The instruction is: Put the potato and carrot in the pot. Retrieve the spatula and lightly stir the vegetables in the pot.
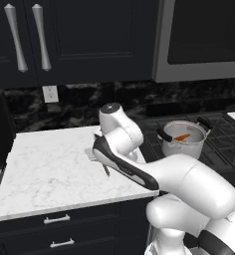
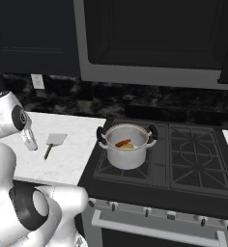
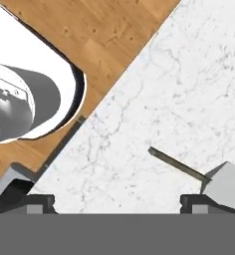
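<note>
Counter (image 2: pixel 82 154) w/ spatula (image 2: pixel 54 142); potato (image 2: pixel 128 145) right-cam

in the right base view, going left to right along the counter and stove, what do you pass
gripper → spatula lying flat on the white counter → pot on the stove's left front burner, with the carrot and potato inside → the bare right burners of the stove

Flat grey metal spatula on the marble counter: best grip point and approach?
Grip the thin dark handle of the flat light-grey metal spatula near its middle, coming straight down from above. It lies flat on the white marble counter, so the square blade offers no edge; the open gripper should straddle the handle's width.
</note>
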Robot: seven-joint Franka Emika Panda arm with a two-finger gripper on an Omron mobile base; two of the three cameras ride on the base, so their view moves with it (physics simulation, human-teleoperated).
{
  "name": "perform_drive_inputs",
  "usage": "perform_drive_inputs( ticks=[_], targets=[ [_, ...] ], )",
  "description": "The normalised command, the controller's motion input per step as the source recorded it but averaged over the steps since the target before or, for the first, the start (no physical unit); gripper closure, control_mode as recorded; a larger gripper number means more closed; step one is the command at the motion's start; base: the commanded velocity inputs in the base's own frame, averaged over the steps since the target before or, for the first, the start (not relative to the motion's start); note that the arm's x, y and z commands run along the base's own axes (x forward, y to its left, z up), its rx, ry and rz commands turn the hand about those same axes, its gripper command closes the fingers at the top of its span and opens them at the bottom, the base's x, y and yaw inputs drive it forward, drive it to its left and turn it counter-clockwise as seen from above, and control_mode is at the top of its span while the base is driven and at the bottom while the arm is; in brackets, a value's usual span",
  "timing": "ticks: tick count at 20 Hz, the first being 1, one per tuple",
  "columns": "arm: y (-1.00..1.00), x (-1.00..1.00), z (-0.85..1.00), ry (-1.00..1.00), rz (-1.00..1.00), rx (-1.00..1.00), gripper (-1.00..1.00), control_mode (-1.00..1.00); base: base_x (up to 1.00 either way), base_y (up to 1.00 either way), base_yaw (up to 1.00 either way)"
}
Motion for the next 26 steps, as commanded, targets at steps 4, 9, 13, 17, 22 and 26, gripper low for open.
perform_drive_inputs(
  ticks=[4,9,13,17,22,26],
  targets=[
    [0.00,0.12,-0.35,0.00,0.36,0.00,-1.00,-1.00,0.00,0.00,0.00],
    [0.00,0.21,-0.31,0.00,0.30,-0.02,-1.00,-1.00,0.00,0.00,0.00],
    [0.11,0.02,-0.33,0.00,0.27,-0.04,-1.00,-1.00,0.00,0.00,0.00],
    [0.26,0.13,-0.29,0.00,0.18,-0.04,-1.00,-1.00,0.00,0.00,0.00],
    [0.11,0.29,-0.25,0.00,0.06,-0.06,-1.00,-1.00,0.00,0.00,0.00],
    [0.04,0.34,-0.15,0.00,0.00,-0.06,-1.00,-1.00,0.00,0.00,0.00]
  ],
)
